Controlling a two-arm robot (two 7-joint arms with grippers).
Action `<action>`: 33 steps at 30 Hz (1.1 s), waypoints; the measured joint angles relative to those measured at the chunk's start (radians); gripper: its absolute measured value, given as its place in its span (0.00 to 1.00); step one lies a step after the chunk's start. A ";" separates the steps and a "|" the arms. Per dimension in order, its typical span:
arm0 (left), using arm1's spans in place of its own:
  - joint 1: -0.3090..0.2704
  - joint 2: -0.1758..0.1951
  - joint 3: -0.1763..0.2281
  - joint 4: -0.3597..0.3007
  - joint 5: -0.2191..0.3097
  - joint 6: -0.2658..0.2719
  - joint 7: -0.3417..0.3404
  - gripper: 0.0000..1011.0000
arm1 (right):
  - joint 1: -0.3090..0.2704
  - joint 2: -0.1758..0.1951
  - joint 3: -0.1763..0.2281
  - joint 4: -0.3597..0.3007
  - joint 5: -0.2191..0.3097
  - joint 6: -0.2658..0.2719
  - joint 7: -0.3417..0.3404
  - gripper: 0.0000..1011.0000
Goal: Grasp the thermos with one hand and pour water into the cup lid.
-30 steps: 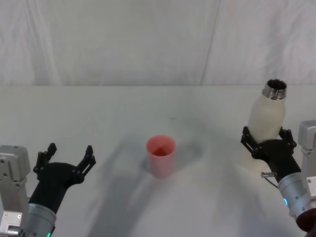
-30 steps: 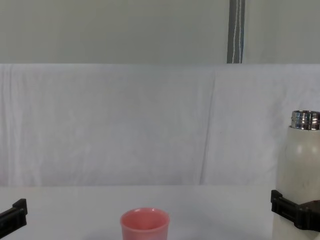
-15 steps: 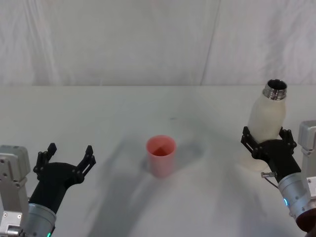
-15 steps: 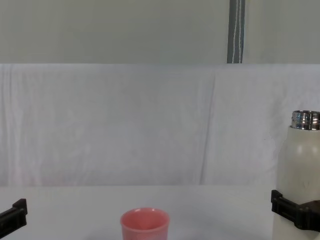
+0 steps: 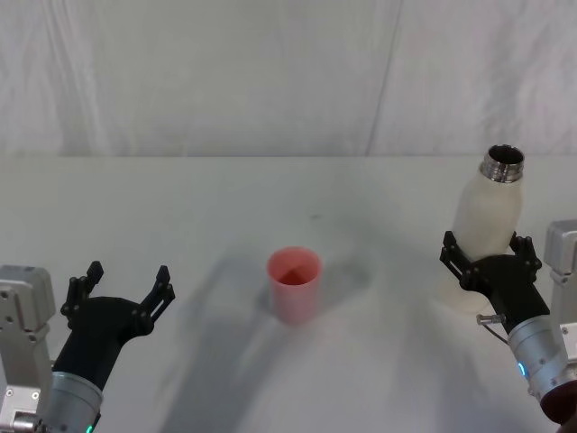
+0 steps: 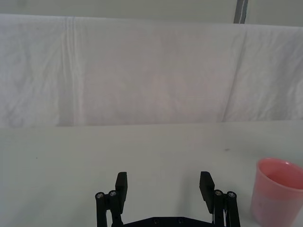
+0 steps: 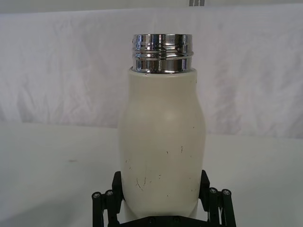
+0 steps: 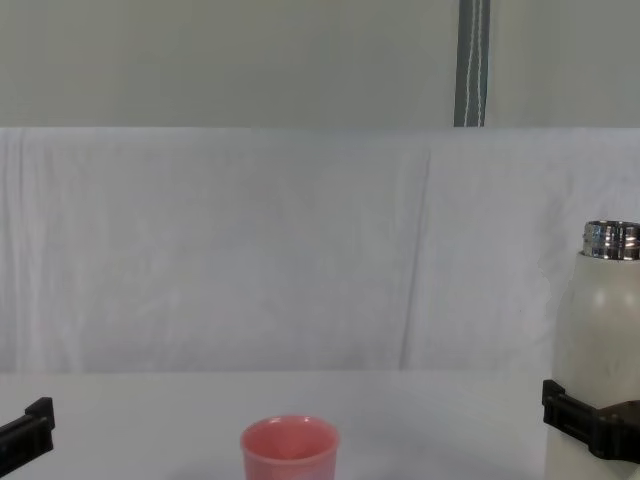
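Note:
The thermos is a tall cream-white bottle with a bare steel neck, standing upright at the right of the table. My right gripper is shut on its lower body, one black finger on each side. The right wrist view shows the thermos filling the gap between those fingers. The cup lid, a small pink cup, stands open-side up mid-table, well to the left of the thermos. My left gripper hovers open near the front left, apart from the cup lid. The chest view shows the thermos and cup lid.
The table is a plain pale surface, with a white cloth backdrop hanging behind its far edge. A grey pole rises behind the cloth.

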 joint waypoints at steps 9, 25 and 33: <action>0.000 0.000 0.000 0.000 0.000 0.000 0.000 0.99 | 0.000 0.000 0.000 0.000 0.000 0.000 0.000 0.94; 0.000 0.000 0.000 0.000 0.000 0.000 0.000 0.99 | 0.032 0.027 0.001 -0.030 0.016 0.018 0.028 0.94; 0.000 0.000 0.000 0.000 0.000 0.000 0.000 0.99 | 0.052 0.056 -0.002 -0.076 0.003 0.057 0.037 0.94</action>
